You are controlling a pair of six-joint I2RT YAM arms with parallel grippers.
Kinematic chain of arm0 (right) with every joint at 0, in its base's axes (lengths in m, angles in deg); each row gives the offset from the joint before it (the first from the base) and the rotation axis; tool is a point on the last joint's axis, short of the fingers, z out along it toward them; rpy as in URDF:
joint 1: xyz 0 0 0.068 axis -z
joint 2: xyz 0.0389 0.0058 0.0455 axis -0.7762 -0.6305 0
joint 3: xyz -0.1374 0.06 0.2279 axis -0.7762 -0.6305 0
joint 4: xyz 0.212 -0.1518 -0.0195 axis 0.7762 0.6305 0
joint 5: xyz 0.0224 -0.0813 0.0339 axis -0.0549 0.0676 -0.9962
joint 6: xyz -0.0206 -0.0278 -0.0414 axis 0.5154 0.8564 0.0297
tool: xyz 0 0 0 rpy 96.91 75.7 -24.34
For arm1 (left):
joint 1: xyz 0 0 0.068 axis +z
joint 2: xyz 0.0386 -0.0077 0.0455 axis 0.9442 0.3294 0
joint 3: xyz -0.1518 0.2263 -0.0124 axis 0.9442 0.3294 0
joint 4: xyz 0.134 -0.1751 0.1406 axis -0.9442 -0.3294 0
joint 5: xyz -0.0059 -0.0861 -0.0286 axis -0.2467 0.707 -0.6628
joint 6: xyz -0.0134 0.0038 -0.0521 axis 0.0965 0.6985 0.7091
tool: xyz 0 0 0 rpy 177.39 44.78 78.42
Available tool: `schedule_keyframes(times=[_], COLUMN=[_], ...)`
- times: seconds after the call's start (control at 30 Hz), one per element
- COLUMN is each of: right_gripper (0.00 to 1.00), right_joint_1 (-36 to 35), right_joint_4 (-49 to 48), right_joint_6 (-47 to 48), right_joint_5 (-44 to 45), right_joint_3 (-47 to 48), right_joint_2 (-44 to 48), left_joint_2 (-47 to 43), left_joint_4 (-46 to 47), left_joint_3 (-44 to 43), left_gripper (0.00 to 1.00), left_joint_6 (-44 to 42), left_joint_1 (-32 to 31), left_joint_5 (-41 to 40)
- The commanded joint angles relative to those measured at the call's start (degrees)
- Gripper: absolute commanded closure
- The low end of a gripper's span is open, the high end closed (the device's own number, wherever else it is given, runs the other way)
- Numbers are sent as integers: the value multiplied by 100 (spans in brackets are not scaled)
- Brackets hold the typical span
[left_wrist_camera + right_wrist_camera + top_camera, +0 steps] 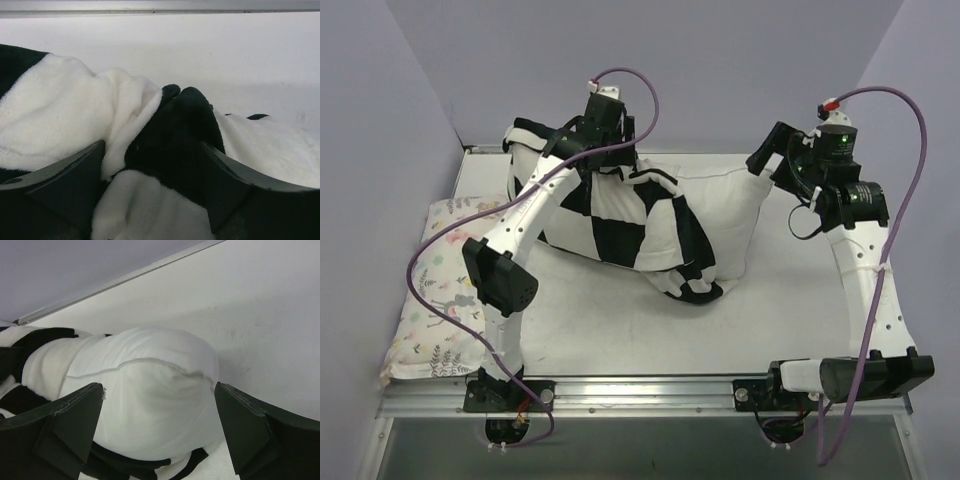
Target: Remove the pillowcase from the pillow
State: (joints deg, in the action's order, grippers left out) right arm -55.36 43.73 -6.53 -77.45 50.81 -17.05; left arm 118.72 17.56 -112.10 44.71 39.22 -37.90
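**While the left gripper (592, 150) opens above the pillowcase (620, 215), the right gripper (767, 165) is open around the pillow (725, 205)**

1. Left gripper. As the left wrist view shows, the left gripper (150, 157) has its jaws mostly open above a thick fold of the pillowcase (175, 135). Black and white plush shows across the whole gap, beyond the open jaws. In the top view this fold sits at 11 o'clock from the table (620, 335) centre, at the far edge of the checkered bundle.

2. Right gripper. In the right wrist view the right gripper (159, 395) has its jaws set wide around the rounded white end of the pillow (150, 405). The pillow bulges between them and touches neither, with its seam running across the gap. In the top view this end rises to a point at 2 o'clock, right at the gripper.

3. Pillowcase. It is bunched over the 9 o'clock part of the pillow. Its loose edge trails down to 6 o'clock and lies on the table just below the pillow.

4. Pillow. It lies across the table centre. Its 3 o'clock part is bare white, while the rest is inside the checkered cover.

5. Other items. A floral-print pillow (440, 295) lies along the table edge from 9 to 7 o'clock, apart from both grippers and partly under the left arm.
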Motion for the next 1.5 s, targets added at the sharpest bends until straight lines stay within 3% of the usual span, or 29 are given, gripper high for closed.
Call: schedule_keyframes(times=[0.0, 0.13, 0.27, 0.43, 0.53, 0.57, 0.6, 0.67, 0.7, 0.8, 0.97, 1.07, 1.13, 1.23, 1.27, 1.33, 1.4, 1.47], right_gripper=[0, 0, 0, 0, 6, 10, 24, 41, 55, 74, 85, 92, 96, 100, 100, 100, 100, 100], right_joint_1=[-152, -302, -328, -434, -434, -434, -434, -434, -434, -434, -443, -426, -425, -338, -242, -145, -13, 84], right_joint_4=[-230, -1142, -1856, -2260, -2393, -2402, -2454, -2463, -2463, -2394, -2183, -1893, -1743, -1480, -1427, -1391, -1313, -1251], right_joint_6=[-23, -67, -67, -58, -120, -137, -146, -181, -199, -199, -182, -94, -50, -32, -84, -137, -199, -225], right_joint_5=[-192, -218, -507, -631, -614, -588, -579, -543, -526, -482, -333, -166, -69, 116, 116, 98, 89, 81], right_joint_3=[-738, -2467, -3384, -3773, -3861, -3852, -3835, -3791, -3756, -3572, -3177, -2887, -2763, -2561, -2534, -2446, -2402, -2315], right_joint_2=[449, 959, 1215, 882, 627, 522, 477, 363, 328, 196, -6, -121, -182, -235, -235, -244, -244, -218], left_joint_2=[-448, -1378, -2109, -2786, -3112, -3182, -3296, -3376, -3411, -3245, -2447, -1894, -1646, -1416, -1538, -1749, -2092, -2433], left_joint_4=[583, 1541, 2621, 3386, 3765, 3827, 3872, 4135, 4240, 4741, 5278, 5112, 4474, 3472, 3363, 3118, 2889, 2599], left_joint_3=[65, 1257, 2208, 3220, 3958, 4178, 4537, 5013, 5424, 5997, 5877, 5456, 5174, 4743, 4855, 5040, 5294, 5471], left_gripper=[18, 12, 10, 8, 7, 7, 7, 7, 7, 7, 3, 2, 4, 40, 66, 86, 100, 100], left_joint_6=[-60, -68, -113, -235, -200, -192, -183, -139, -26, 98, 81, 64, 98, 440, 598, 783, 1056, 1266], left_joint_1=[-27, -158, -299, -773, -1150, -1265, -1544, -1792, -1889, -2241, -2724, -2734, -2734, -2672, -2576, -2409, -1954, -1505], left_joint_5=[325, 430, 640, 633, 685, 624, 502, 290, 272, 307, 238, -130, -499, -1483, -1642, -1985, -2100, -2241])
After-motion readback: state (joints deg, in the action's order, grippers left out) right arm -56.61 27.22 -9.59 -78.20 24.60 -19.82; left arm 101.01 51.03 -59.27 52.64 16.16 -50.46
